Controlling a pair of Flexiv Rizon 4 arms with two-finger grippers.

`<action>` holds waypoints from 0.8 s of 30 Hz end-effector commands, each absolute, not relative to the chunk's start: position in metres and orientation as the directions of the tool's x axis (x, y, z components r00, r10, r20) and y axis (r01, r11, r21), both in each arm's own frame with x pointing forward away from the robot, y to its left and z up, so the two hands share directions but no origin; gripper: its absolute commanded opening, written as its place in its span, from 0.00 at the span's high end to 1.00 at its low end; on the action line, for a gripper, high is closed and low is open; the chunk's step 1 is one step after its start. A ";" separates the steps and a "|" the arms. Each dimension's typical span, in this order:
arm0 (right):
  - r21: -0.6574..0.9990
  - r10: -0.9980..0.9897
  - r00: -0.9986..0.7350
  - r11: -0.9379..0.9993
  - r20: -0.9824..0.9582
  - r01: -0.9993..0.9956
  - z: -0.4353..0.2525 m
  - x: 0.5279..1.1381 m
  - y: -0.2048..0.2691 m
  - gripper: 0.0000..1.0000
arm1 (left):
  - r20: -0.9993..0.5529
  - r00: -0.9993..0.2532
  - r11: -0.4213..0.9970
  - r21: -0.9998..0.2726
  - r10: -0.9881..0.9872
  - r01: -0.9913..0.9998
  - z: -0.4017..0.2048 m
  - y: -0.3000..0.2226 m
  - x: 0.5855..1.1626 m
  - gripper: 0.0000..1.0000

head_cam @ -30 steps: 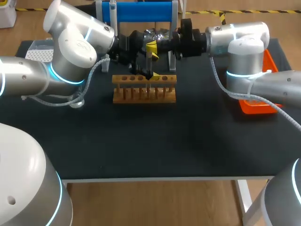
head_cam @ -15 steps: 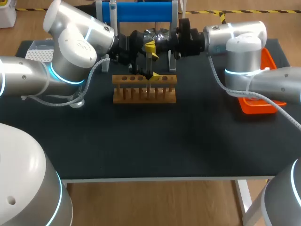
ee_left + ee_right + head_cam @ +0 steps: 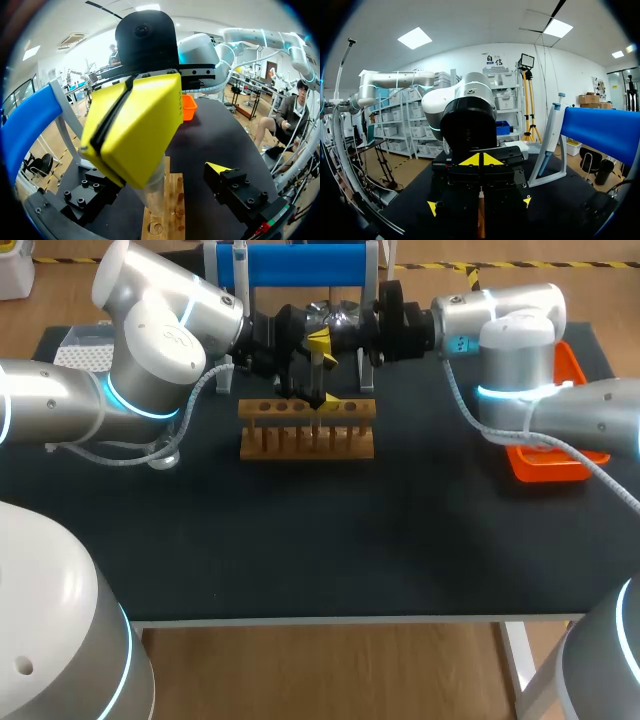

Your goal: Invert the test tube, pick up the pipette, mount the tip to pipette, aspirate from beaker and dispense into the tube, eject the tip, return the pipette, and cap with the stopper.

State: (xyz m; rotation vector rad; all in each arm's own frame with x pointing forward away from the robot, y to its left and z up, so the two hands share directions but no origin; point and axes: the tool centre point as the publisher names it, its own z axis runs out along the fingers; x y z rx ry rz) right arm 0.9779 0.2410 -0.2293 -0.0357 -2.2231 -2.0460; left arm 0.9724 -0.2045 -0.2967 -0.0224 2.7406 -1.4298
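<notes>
Nearest me sits the wooden rack. Over its holes stands the test tube, upright, its foot down at the rack. The right gripper pinches it near the top, yellow tips closed on it. The left gripper straddles it lower down, spread wide and apart from it. The clear tube looks light, slick and breakable, so I would take the bare midsection squarely and gently, not the rim.

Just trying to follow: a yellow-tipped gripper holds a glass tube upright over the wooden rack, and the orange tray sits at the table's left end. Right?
No: the head view shows the orange tray at the right end of the table. The right gripper does hold the tube upright over the wooden rack.
</notes>
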 end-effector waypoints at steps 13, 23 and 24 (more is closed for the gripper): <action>0.999 -0.035 -0.999 0.028 0.041 0.040 -0.204 0.977 0.226 0.98 | -0.035 -0.999 0.574 -0.819 -0.033 0.010 -0.296 -0.205 0.974 0.00; 0.996 0.026 -1.000 0.092 -0.017 -0.014 -0.196 0.974 0.187 0.00 | -0.035 -0.999 0.574 -0.819 -0.033 0.010 -0.296 -0.205 0.974 0.00; 0.995 0.033 -0.999 0.100 -0.021 -0.017 -0.197 0.974 0.182 0.00 | -0.035 -0.999 0.574 -0.819 -0.033 0.010 -0.296 -0.205 0.974 0.00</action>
